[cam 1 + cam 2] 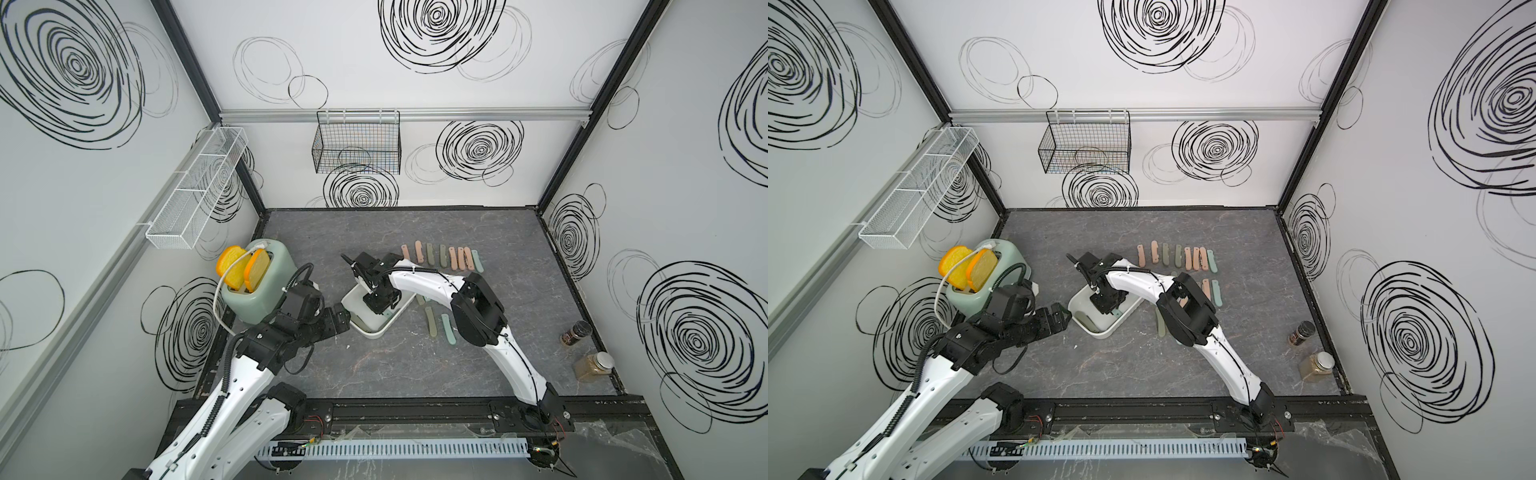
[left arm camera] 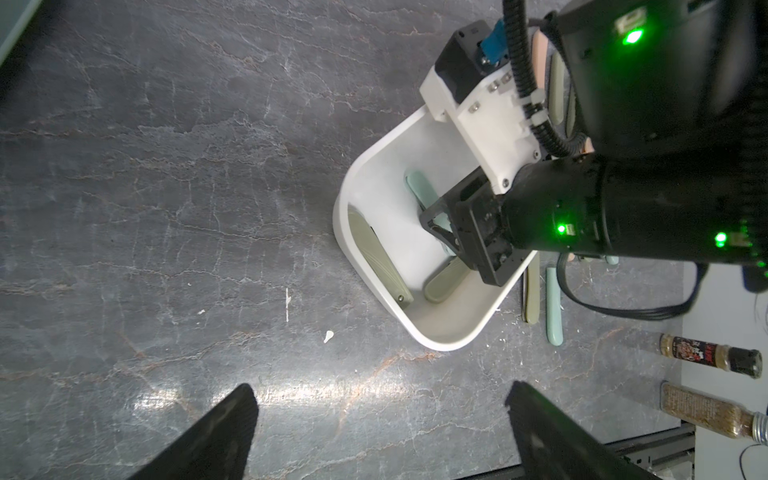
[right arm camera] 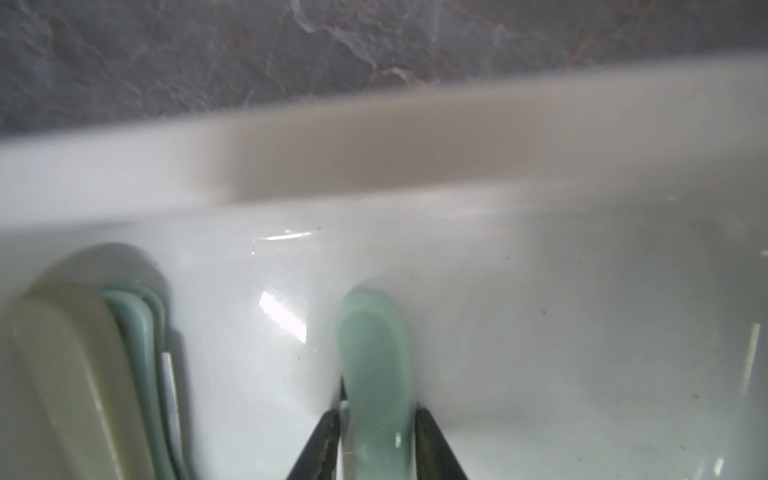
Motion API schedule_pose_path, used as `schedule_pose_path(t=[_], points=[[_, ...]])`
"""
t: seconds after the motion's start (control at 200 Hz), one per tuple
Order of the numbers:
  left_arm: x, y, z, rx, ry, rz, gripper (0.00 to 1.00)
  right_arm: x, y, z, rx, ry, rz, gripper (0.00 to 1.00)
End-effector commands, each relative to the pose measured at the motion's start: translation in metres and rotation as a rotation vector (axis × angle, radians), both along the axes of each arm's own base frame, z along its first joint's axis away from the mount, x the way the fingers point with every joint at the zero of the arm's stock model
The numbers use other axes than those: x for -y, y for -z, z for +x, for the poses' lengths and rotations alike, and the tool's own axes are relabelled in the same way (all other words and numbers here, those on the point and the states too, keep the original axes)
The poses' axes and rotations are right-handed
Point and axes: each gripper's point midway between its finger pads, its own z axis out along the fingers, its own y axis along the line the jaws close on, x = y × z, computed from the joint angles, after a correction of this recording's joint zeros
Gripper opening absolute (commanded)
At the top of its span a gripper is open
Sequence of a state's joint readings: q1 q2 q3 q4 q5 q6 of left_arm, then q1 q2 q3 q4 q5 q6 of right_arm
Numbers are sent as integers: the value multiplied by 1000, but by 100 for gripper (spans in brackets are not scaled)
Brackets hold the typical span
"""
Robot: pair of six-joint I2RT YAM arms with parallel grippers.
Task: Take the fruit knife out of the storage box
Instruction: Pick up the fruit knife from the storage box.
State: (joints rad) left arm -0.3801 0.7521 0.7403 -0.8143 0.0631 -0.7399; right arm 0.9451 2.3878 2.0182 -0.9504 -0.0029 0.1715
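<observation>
Right jaws: the right gripper [image 3: 376, 415] was down inside the storage box [image 2: 444, 328], fingers pulled in close on both sides of a mint-green fruit knife [image 3: 374, 353]. One finger looked pressed against the handle. The other had a thin pale sliver next to it, so honestly couldn't tell if it was properly clamped.
Left jaws: the left gripper [image 2: 380, 388] was spread wide with nothing between the fingers, held over the grey marble-look table [image 1: 374, 374] just left of the box and not touching it.
Fruit knife: lay flat on the box floor, rounded end pointing at a box wall.
Also in the box: an olive folding knife [image 2: 376, 257] along one short wall, and a second olive knife [image 2: 442, 284] right by the gripper, with a teal handle [image 3: 137, 332] tucked against it in the right wrist view.
Storage box: white, sat slantwise around mid-table, a bit left of centre.
Knives on the table: a row of pink, olive and teal knives [image 1: 440, 257] far and right of the box, plus a few more knives [image 1: 436, 324] just right of it, partly under the right arm.
Toaster: pale green toaster [image 1: 257, 299] at the left, two toast slices [image 1: 255, 272] sticking up.
Spice jars: two spice jars [image 1: 575, 332] near the right wall.
Walls: black wire basket [image 1: 357, 143] on the far wall, white mesh basket [image 1: 195, 195] on the left wall.
</observation>
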Motion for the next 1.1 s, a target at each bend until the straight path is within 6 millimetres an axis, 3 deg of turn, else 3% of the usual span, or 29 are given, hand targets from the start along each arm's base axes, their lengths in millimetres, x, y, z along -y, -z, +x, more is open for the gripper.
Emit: schedule_pose_path(t=[0.0, 0.195, 0.535, 1.095], points=[[-2, 2, 1, 1, 4, 10, 98, 16, 38, -19, -89, -6, -96, 23], [-2, 0, 3, 8, 5, 7, 98, 13, 26, -10, -50, 0, -89, 20], [6, -7, 15, 28, 26, -9, 98, 8, -30, 19, 46, 51, -5, 20], [25, -14, 36, 44, 77, -53, 98, 16, -69, 43, 66, 132, 74, 20]])
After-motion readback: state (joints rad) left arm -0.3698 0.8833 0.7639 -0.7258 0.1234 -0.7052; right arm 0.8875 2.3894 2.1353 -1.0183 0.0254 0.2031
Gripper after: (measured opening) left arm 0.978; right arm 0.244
